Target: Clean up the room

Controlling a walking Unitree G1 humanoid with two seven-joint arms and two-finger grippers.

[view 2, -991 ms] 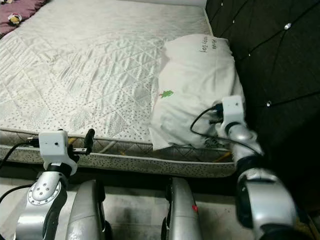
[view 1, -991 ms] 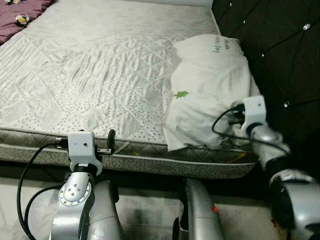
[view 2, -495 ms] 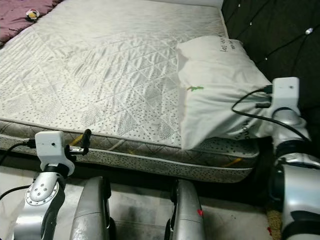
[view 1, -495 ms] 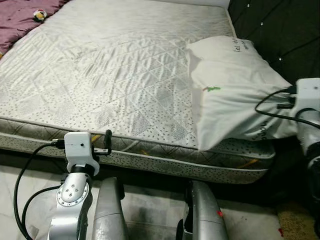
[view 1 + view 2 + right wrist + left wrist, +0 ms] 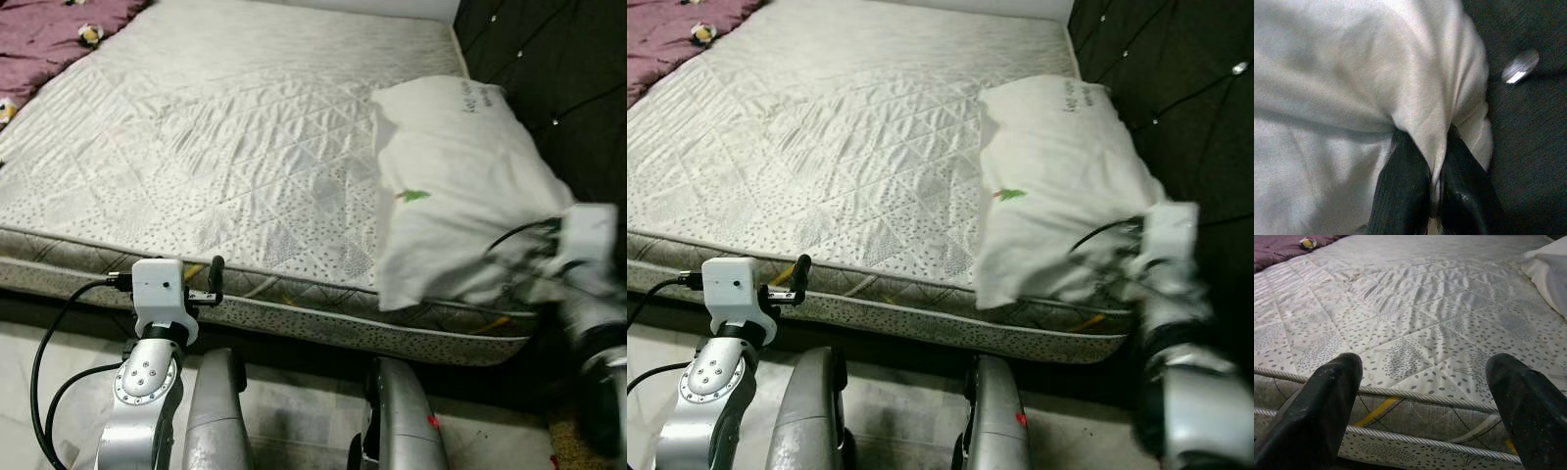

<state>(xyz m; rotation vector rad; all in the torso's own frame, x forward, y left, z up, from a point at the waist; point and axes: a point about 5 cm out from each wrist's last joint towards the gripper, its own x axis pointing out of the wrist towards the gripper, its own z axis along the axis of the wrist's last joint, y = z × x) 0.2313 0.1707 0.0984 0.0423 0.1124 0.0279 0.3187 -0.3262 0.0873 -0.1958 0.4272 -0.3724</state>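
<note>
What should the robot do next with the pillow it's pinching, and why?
Probably slide the pillow further onto the mattress. The right pincer has pinched a fold of its cover, and the near end hangs over the mattress edge beside the dark headboard. The left pincer hovers open.

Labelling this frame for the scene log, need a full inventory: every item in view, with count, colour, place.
White fabric pillow with green print: 1, white, on the bed's right side beside the headboard, its near corner pinched by the right gripper.
Quilted grey-white mattress: 1, pale grey with dotted pattern, spans the middle of the head views.
Dark tufted headboard with shiny studs: 1, black, right of the pillow.
Purple blanket: 1, purple, far left corner.
Small plush toy: 1, pale with dark marks, on the purple blanket.
Pale floor: below the bed.
Left gripper: 1, black fingers, open, before the mattress edge.
Right gripper: 1, black fingers, shut on pillow fabric.
</note>
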